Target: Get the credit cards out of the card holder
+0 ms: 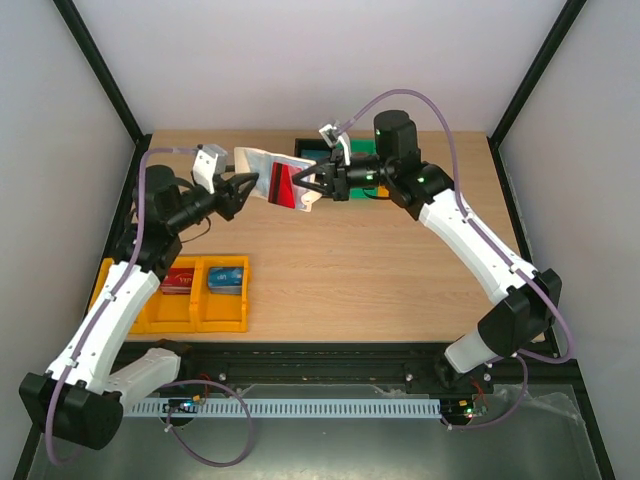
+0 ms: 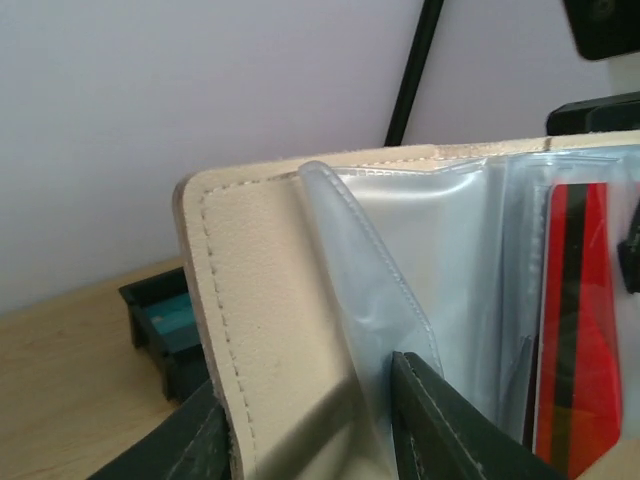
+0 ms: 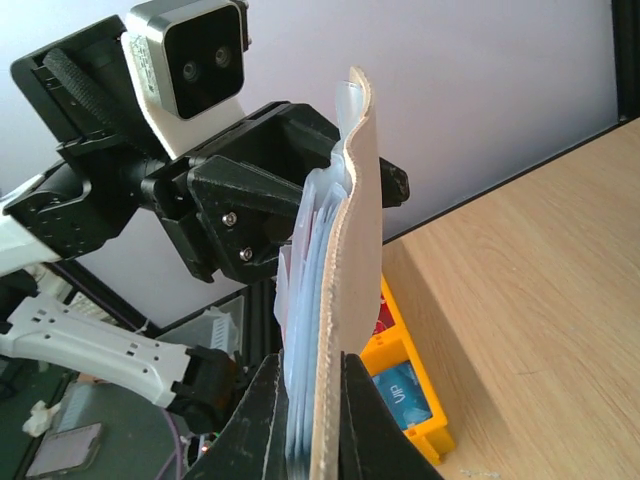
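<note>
Cream-beige card holder [image 1: 258, 163] spread open in mid-air between two grippers, upper centre of the top view, above the wooden table [image 1: 380, 280].

Its long axis runs left to right across the frame, dipping slightly toward the right, and it stands on edge with the clear sleeves fanned out. The left gripper [image 1: 248, 187] loosely straddles the left cover flap together with a clear sleeve. The right gripper [image 1: 306, 190] pinches the opposite edge tightly. A red card [image 1: 283, 186] sits in a sleeve in the right half, its long side crossing the holder's length and standing upright in the left wrist view. Yellow bins [image 1: 150, 318] lie at the lower left.
</note>
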### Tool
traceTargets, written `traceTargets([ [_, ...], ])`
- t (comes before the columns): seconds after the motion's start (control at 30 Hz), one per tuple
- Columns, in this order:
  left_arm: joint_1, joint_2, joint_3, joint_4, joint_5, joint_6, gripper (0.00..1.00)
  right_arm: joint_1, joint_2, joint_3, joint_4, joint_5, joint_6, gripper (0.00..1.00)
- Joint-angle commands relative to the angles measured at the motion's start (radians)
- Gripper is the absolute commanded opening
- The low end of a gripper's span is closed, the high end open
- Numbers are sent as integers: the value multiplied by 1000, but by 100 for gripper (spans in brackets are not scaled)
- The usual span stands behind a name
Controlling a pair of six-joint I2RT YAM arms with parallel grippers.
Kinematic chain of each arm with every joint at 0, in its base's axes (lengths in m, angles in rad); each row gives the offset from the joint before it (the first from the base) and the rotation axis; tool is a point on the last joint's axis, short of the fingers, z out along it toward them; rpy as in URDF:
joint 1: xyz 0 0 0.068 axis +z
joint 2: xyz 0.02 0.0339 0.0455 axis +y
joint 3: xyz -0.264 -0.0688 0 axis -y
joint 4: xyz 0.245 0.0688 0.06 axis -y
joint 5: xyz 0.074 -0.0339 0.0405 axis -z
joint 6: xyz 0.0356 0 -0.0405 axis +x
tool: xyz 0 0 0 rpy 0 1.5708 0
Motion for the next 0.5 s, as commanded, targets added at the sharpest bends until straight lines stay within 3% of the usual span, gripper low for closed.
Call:
traceTargets([
  [0.0, 9, -23, 0, 46, 90, -58, 39, -2, -30, 26, 37, -137, 29, 2],
  [0.1, 43, -23, -6, 31, -4, -79, 47, -17, -29, 26, 51, -103, 65, 2],
  [0.23, 110, -29, -25, 10, -123, -89, 54, -18, -18, 28, -20, 71, 65, 2],
  [0.47, 290, -46, -66, 6, -163, -179, 64, 27, 50, 130, -223, 406, 36, 1],
])
